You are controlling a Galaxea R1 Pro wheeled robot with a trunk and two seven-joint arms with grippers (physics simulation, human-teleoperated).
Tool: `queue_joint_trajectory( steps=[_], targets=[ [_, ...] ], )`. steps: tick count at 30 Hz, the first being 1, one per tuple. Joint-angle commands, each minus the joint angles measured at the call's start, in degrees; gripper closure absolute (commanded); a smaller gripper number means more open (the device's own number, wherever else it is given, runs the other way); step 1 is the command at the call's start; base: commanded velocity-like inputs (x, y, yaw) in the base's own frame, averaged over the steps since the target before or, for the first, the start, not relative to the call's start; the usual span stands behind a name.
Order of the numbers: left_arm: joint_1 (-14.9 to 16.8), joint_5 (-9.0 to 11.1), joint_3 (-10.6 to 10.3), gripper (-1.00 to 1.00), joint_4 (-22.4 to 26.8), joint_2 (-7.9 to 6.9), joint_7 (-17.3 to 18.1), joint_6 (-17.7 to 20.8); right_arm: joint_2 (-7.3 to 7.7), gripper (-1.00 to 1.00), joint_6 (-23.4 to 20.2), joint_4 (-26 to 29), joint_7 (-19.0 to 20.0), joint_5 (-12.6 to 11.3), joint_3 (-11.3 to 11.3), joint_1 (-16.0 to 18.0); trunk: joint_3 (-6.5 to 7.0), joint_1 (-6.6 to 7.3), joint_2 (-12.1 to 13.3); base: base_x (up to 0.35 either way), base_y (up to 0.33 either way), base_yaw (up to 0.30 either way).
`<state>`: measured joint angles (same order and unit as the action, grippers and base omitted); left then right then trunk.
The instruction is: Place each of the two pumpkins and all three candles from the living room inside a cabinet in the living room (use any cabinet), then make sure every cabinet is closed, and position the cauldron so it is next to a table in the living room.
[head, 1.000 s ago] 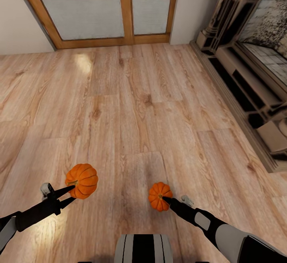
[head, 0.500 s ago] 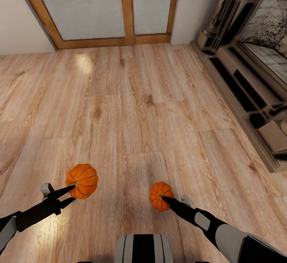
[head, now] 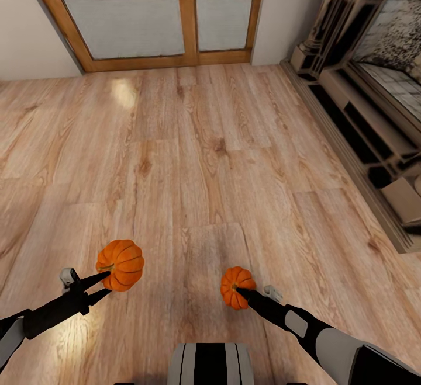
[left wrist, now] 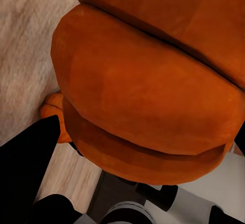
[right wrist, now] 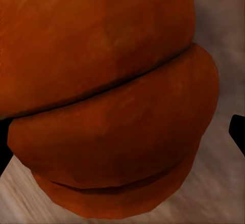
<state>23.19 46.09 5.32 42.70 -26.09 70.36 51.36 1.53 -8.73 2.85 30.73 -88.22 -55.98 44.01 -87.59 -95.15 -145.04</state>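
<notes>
Left gripper (head: 105, 284) and right gripper (head: 241, 293) each clasp a pumpkin (head: 120, 264) (head: 235, 286) above the wood floor (head: 204, 151); the fireplace (head: 374, 157) lies ahead-right, nearer the right arm

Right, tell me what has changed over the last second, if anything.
Very little. The whole head view has slid slightly, so the camera moved, not the things. The left gripper still holds the left pumpkin and the right gripper still holds the right pumpkin, both carried above the wood floor. Nothing was let go. The fireplace stays along the right wall.
</notes>
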Motion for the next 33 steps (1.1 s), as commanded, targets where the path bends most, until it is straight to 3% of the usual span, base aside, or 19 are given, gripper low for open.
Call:
queue_joint_trajectory(
  steps=[1, 33],
  targets=[
    [0.0, 0.2, 0.0, 1.00, 0.0, -0.01, 0.0, 0.4, 0.05, -1.00, -0.2, -0.1, -1.8, -0.5, -0.4, 0.0, -0.03, 0.00, 0.0, 0.015, 0.001, 0.000],
    [0.0, 0.4, 0.0, 1.00, 0.0, -0.10, 0.0, 0.4, 0.05, -1.00, -0.2, 0.1, -1.7, -0.4, -0.5, 0.0, -0.03, 0.00, 0.0, 0.011, 0.000, 0.000]
  ],
)
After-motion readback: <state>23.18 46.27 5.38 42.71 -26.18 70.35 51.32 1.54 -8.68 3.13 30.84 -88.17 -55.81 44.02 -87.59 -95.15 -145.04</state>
